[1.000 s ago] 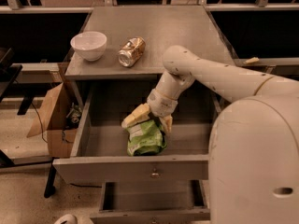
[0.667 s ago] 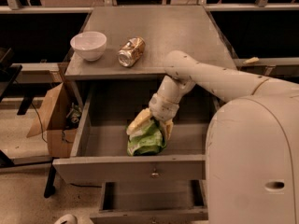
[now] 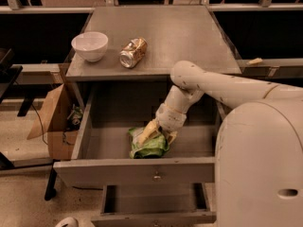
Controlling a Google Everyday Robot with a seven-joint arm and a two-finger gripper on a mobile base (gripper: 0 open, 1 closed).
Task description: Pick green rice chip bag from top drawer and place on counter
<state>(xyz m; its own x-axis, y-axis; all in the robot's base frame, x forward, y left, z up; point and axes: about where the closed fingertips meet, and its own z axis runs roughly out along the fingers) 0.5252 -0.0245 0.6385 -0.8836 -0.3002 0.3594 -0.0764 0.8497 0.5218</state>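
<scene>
pincer down at the green rice chip bag in the top drawer, grip state indiscernible; crinkled film may slip out during lift to the counter

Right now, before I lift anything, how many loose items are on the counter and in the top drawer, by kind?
bowl: 1, white, on the counter
can: 1, crushed gold-tan, on the counter
green rice chip bag: 1, in the top drawer
Total: 3
The gripper is down inside the top drawer, at the green rice chip bag.
</scene>
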